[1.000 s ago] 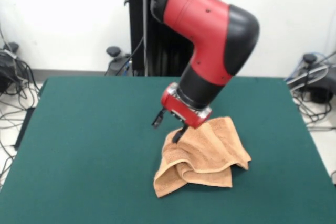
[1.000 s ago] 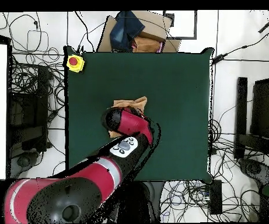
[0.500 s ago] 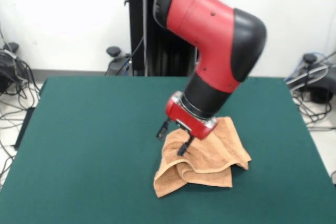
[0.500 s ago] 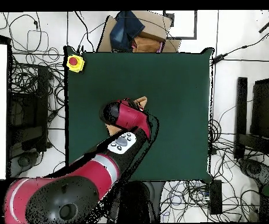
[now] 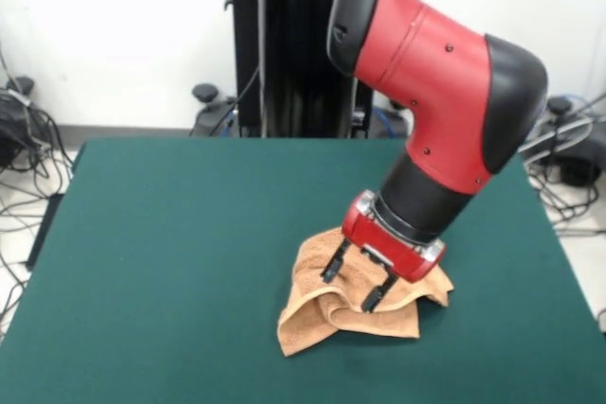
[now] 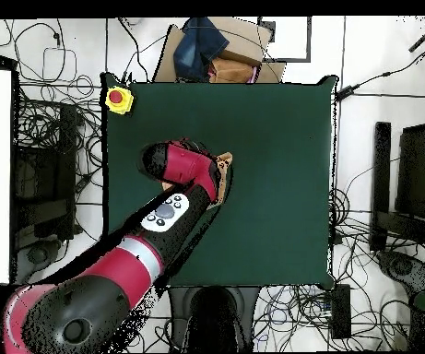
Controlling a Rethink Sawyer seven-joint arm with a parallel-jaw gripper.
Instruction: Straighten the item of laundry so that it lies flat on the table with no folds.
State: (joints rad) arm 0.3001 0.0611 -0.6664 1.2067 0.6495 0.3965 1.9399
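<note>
One crumpled towel point(image 5: 355, 302) lies under the spread pincer point(image 5: 352, 286).

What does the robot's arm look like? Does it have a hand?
The arm is chunky and rounded, shiny red with black bands at its joints. A red block at its end carries the gripper: two thin black fingers. From above, a grey button panel shows.

The arm point(image 5: 431, 63) is glossy red with rounded black joint caps and small dark screw heads dotting the red shell. A black wrist section ends in a red flange. From overhead, a pale grey button panel point(image 6: 165, 211) sits on its upper link, and a grey band rings the thick lower link.
</note>
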